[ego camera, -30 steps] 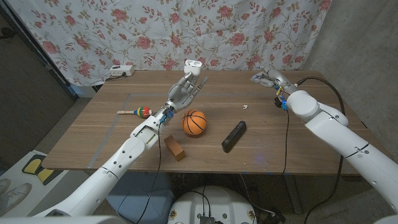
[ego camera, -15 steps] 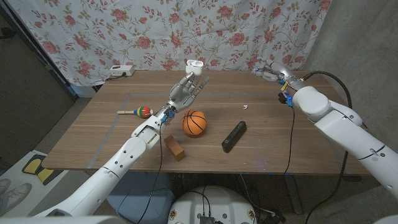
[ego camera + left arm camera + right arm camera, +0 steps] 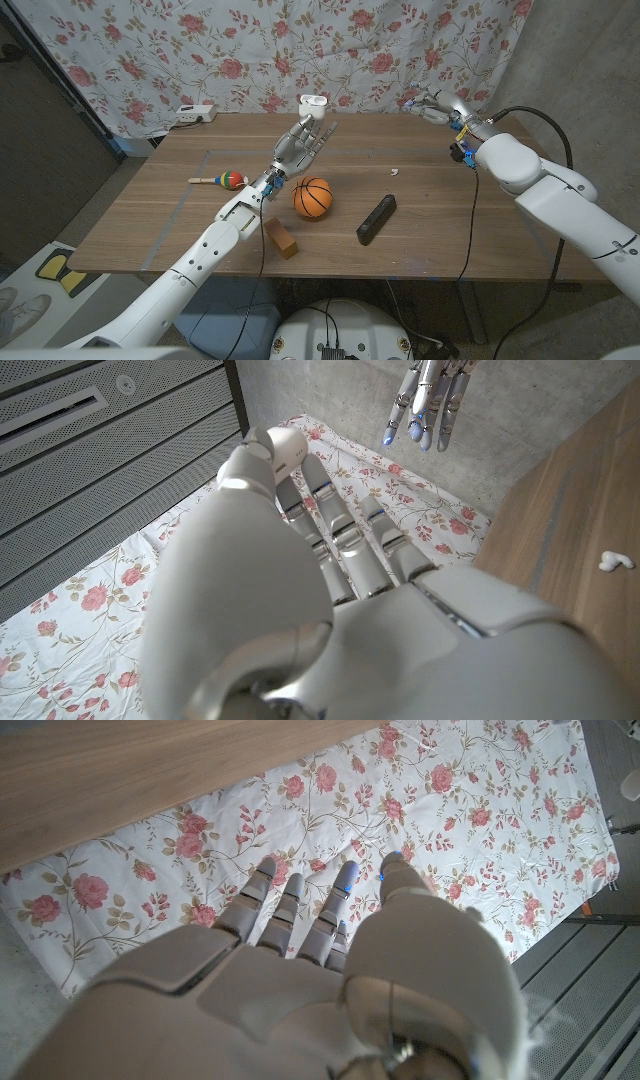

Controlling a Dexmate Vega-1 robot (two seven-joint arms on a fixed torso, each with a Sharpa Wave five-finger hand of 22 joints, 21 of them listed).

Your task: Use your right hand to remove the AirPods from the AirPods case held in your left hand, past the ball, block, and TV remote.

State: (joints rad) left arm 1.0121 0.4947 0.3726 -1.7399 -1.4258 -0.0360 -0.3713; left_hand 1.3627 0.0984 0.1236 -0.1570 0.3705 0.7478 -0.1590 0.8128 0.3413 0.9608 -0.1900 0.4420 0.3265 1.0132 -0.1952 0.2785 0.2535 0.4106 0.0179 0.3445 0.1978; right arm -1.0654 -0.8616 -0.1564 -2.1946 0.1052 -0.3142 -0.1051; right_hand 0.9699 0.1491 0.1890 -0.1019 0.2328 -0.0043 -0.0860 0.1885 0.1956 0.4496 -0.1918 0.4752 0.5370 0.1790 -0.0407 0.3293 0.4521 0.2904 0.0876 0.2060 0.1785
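Note:
My left hand (image 3: 298, 143) is raised over the middle of the table and holds the white AirPods case (image 3: 313, 104) at its fingertips. The case (image 3: 285, 445) also shows beyond my left hand (image 3: 330, 590) in the left wrist view. My right hand (image 3: 432, 106) hovers above the table's far right edge with straight fingers and nothing visible in it. In its own wrist view my right hand (image 3: 300, 970) points at the floral cloth. A small white AirPod (image 3: 394, 171) lies on the table. In front of the left hand sit the orange ball (image 3: 312, 197), wooden block (image 3: 281, 238) and black remote (image 3: 376, 218).
A colourful maraca toy (image 3: 222, 180) lies on the left of the wooden table (image 3: 470, 230). A white power strip (image 3: 194, 114) sits at the far left edge. A floral curtain (image 3: 250, 50) hangs behind the table, and a black cable (image 3: 468, 230) drops from my right arm.
My right hand has risen and drawn back toward the curtain at the far right. The left hand and case have stayed put.

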